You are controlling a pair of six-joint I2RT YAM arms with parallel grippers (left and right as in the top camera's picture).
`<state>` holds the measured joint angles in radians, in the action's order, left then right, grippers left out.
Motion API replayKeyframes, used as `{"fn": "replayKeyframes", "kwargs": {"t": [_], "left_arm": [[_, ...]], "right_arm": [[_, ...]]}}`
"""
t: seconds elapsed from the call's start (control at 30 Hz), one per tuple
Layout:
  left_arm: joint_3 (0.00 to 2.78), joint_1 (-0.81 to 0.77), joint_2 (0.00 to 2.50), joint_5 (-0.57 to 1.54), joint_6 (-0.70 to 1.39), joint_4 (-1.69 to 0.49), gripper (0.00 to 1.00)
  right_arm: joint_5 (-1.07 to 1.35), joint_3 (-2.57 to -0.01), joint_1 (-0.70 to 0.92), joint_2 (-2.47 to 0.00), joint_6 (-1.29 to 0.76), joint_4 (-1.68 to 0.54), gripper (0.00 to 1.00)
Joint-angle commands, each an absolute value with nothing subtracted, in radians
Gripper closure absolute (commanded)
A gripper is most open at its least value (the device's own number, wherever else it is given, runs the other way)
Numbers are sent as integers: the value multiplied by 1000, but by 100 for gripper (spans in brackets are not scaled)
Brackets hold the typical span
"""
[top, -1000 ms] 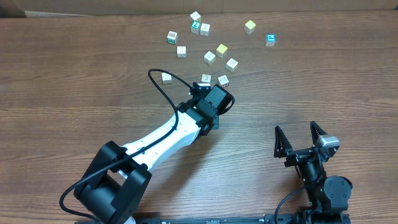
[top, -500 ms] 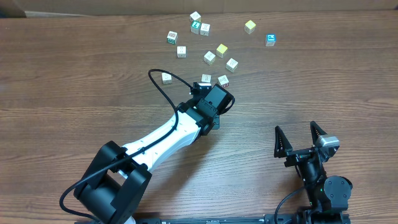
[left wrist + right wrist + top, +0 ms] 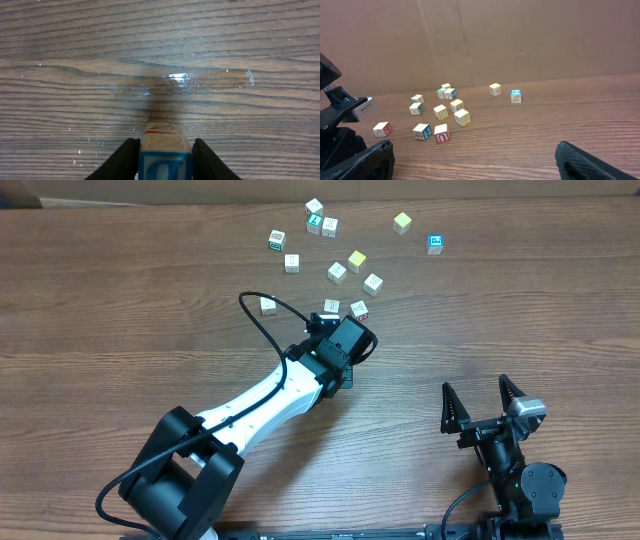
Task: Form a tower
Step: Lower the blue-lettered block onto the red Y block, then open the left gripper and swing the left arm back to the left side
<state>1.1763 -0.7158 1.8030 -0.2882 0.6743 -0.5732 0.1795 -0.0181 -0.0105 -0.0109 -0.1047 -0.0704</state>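
Observation:
In the left wrist view the tower (image 3: 165,162) stands on the wood, a cube with a blue letter face on top of a cream cube with red print (image 3: 161,134). My left gripper (image 3: 165,145) is shut on the top cube, one black finger against each side. From overhead the left gripper (image 3: 344,340) covers the tower, just below the scattered cubes. My right gripper (image 3: 475,388) stands open near the front right, nothing between its fingers (image 3: 372,157).
Several loose letter cubes (image 3: 337,272) lie scattered at the back middle of the table, the nearest (image 3: 359,309) just beyond the left gripper. The right wrist view shows a red-U cube (image 3: 441,133) and a blue-5 cube (image 3: 422,131). A cardboard wall (image 3: 520,35) closes the far side.

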Motion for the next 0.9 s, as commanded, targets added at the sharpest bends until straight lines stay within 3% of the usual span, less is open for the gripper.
{"fn": "replayKeyframes", "kwargs": {"t": [0.0,0.2,0.43,0.6,0.87], "left_arm": [[1171,-720,1811,-288,657,-575,67],[1171,-720,1811,-288,657,-575,57],[1171,-720,1811,-288,657,-575,57],[1185,-705,1810,-291,657,-551,49],[1404,-523,1810,-249,638,-598,48]], "right_arm": [[174,-8,-3,-3,-103,-66,0],[174,-8,-3,-3,-103,-66,0],[174,-8,-3,-3,-103,-66,0],[174,-8,-3,-3,-103,-66,0],[174,-8,-3,-3,-103,-66,0]]}}
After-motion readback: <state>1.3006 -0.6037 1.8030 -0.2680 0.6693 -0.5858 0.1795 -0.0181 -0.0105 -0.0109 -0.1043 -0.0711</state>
